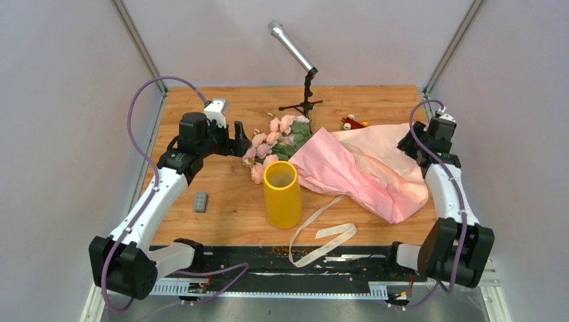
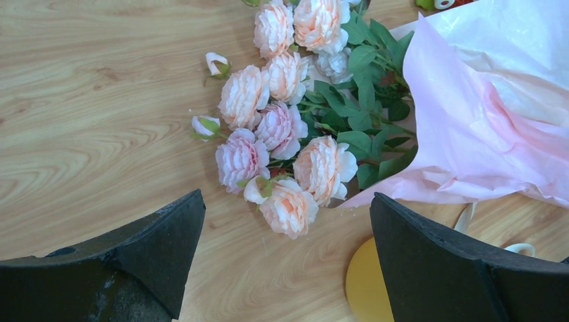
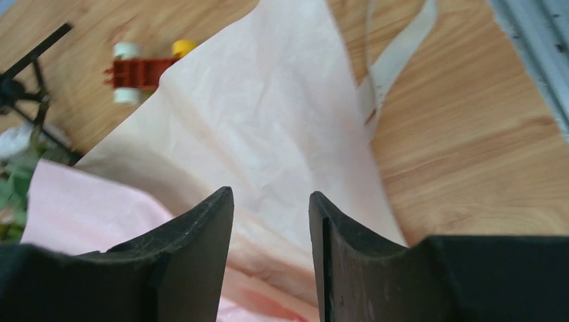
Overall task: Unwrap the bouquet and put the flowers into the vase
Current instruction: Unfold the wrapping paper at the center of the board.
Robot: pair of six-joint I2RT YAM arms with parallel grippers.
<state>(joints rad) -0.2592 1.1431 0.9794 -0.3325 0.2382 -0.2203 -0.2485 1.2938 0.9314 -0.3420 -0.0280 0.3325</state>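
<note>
At lower centre of the overhead view a loose beige ribbon (image 1: 322, 236) lies curled at the near edge of the wooden bench (image 1: 221, 221). Just beyond it the tall yellow vase (image 1: 282, 194) stands upright with nothing in its mouth. Behind that, at mid frame, the bunch of pink and peach roses (image 1: 272, 144) lies on its side, its stems hidden under the crumpled pale pink wrapping paper (image 1: 362, 171) spread to the right. The left claw (image 2: 285, 215) hovers wide open over the blooms. The right claw (image 3: 272, 201) is parted a little above the paper's right edge, gripping nothing. The flowers look light but crushable — best taken by the leafy stems, not the heads — and the paper looks thin and slippery.
</note>
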